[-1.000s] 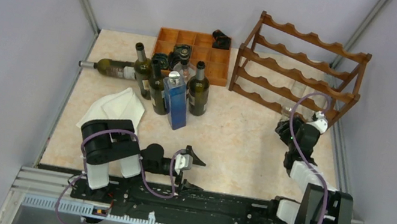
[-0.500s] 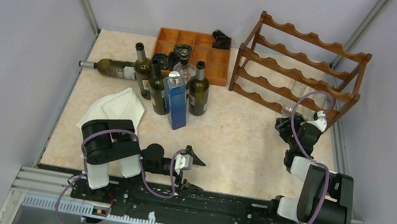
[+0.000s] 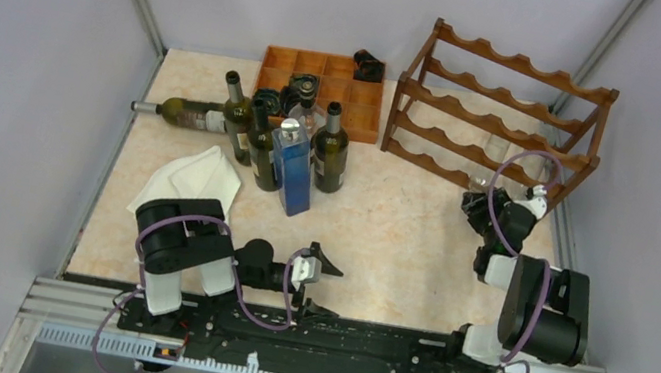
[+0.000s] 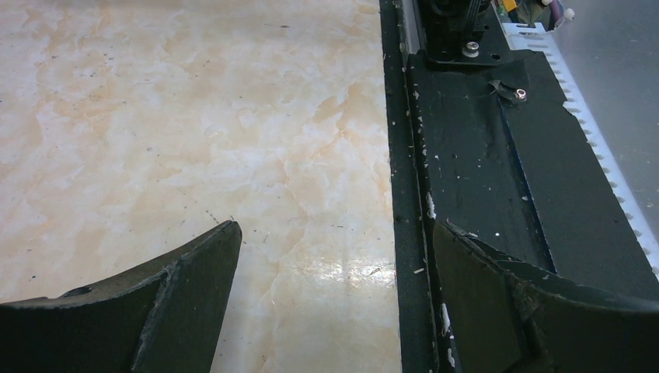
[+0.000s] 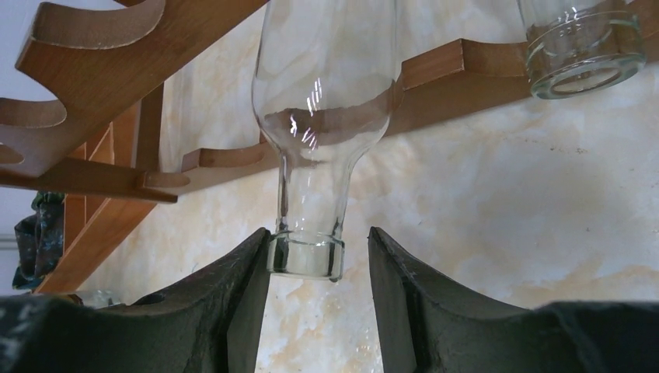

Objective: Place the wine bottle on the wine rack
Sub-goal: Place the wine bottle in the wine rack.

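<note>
The reddish-brown wine rack stands at the back right. A clear glass wine bottle lies in a scallop of its lower rail, neck pointing out toward my right gripper. The jaws are open around the bottle's mouth; the left finger touches the lip, the right finger stands apart. In the top view this gripper sits just in front of the rack's lower right end. My left gripper is open and empty, low over the table by the near rail, as the left wrist view shows.
A second clear glass vessel lies on the rack to the right. Several dark green bottles, one lying on its side, and a blue bottle stand mid-left. A white cloth lies in front of them and an orange compartment tray behind.
The right arm's lower links have moved forward, and its wrist has shifted slightly toward the rack. The left arm has not moved.
</note>
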`<state>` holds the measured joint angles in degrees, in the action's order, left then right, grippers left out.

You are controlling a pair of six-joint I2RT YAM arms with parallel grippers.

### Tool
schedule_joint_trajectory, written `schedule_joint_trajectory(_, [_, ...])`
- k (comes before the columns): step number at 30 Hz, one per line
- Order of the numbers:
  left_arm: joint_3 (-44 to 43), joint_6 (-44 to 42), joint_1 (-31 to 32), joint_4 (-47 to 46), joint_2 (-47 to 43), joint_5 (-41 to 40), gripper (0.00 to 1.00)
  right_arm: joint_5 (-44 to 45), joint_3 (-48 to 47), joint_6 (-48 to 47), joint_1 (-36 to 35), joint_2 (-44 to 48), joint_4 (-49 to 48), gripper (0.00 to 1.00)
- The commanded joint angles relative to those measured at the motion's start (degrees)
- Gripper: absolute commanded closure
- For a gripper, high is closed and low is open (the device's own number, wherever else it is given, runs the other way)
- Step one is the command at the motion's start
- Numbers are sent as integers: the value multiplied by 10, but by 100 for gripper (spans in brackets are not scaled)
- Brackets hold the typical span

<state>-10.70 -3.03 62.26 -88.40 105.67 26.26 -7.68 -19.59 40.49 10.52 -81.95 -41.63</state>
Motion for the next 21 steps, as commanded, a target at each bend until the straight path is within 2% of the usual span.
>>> schedule_joint_trajectory(1, [-7,4,1,-142,9,15,1,-8,-21,16,9,-18,-66,52])
schedule_joint_trajectory(8, [-8,4,1,-142,10,16,1,-10,-25,19,10,-37,-83,61])
schedule_joint_trajectory(17, [-9,5,1,-141,12,18,1,-14,-20,18,13,-40,-94,91])
schedule_joint_trajectory(21, [-9,5,1,-141,12,18,1,-15,-16,29,13,-49,-112,98])
